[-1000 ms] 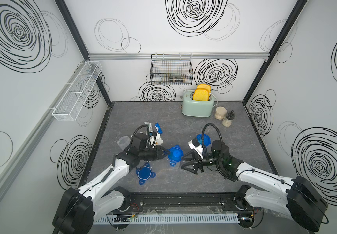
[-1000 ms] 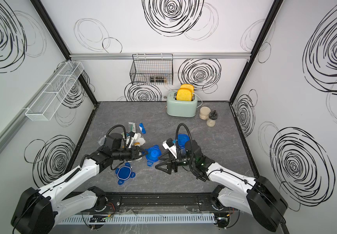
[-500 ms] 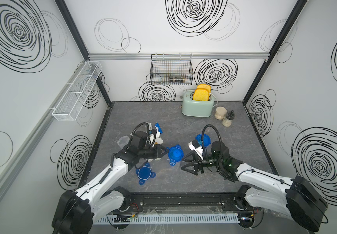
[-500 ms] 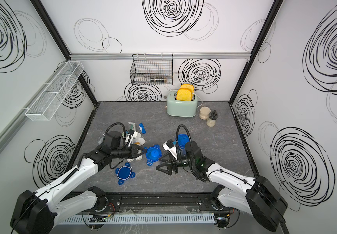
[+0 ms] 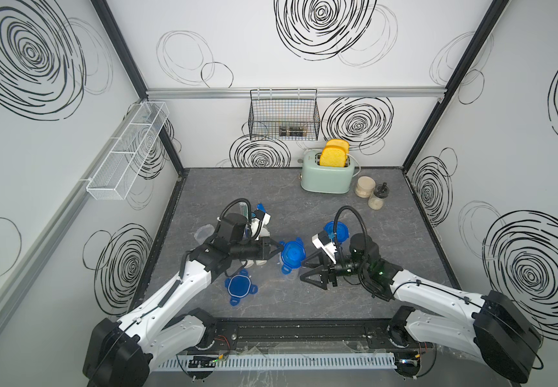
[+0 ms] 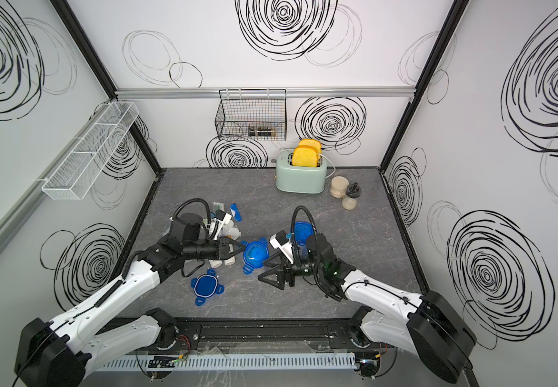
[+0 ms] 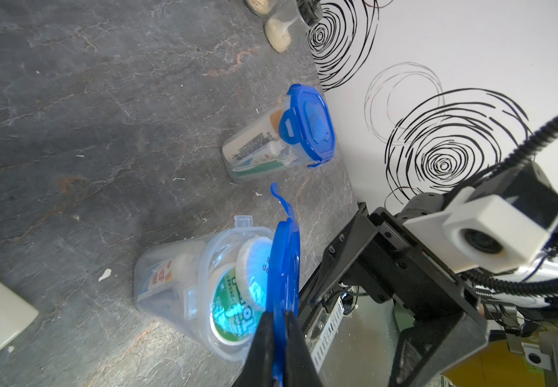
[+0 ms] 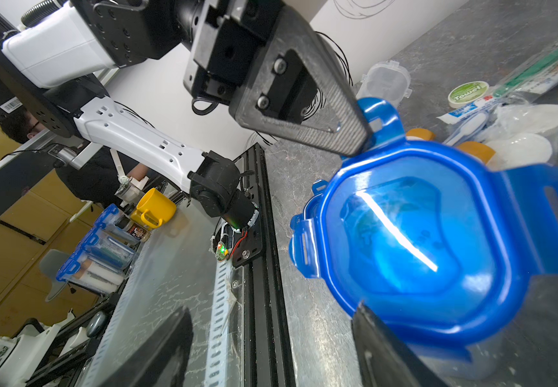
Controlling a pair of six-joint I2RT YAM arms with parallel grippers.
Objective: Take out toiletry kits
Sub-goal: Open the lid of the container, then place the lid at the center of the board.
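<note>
STEP: uncapping | left claw (image 7: 279,316) pinching blue lid (image 7: 284,264) tab | right claw (image 5: 304,271) spread beside jar (image 7: 177,284) | brace jar, lift lid straight

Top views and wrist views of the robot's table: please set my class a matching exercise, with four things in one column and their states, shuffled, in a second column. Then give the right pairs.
Things
1. left gripper
2. right gripper
3. loose lid
4. rear jar

States
A. lies flat on the table, off any jar
B. shut on the tab of the middle jar's lid
C. lid clipped on, toiletry kit inside
D. open, holding nothing

Pairs: 1-B; 2-D; 3-A; 4-C
</note>
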